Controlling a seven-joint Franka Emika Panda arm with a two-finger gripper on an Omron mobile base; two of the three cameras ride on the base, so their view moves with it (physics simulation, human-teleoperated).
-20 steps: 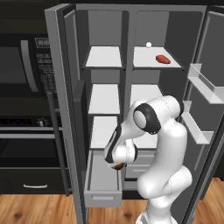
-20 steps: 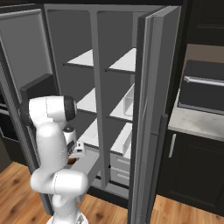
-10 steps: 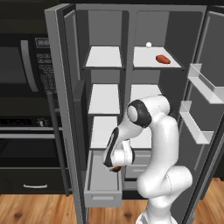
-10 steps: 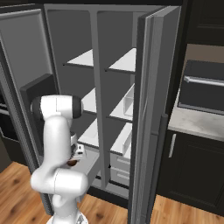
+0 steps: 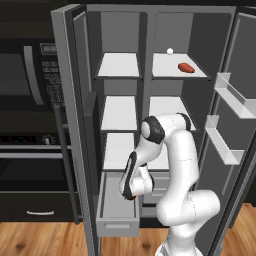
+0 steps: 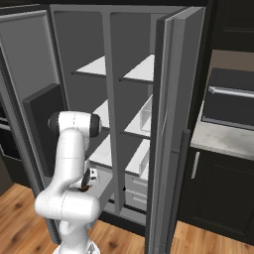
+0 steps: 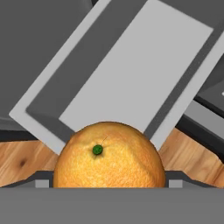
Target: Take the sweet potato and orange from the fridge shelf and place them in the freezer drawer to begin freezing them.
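Hanging low over the open freezer drawer (image 5: 118, 207), the gripper (image 5: 131, 194) holds the orange (image 7: 109, 155) between its jaws, which stand wide around the fruit. From the hand view the orange sits right against the camera, its green stem dot facing up, with the drawer's grey interior spread out beyond it and wood floor (image 7: 24, 159) showing at either side. From the left base view only a small sliver of orange peeks out beneath the dark hand, above the right part of the pulled-out drawer at the bottom left of the fridge. From the right base view the gripper (image 6: 87, 182) shows beside the arm's lower link, with a bit of orange-brown at its tip, just above the drawer's (image 6: 105, 184) rim. The sweet potato (image 5: 186, 67) lies on the top right fridge shelf (image 5: 197, 73), toward its right side, with a tiny white ball (image 5: 170, 50) farther back on the same shelf, apart from it. Both fridge doors stand open; the right door (image 5: 231, 125) carries two clear bins. A black microwave (image 5: 30, 70) is mounted to the left of the fridge.
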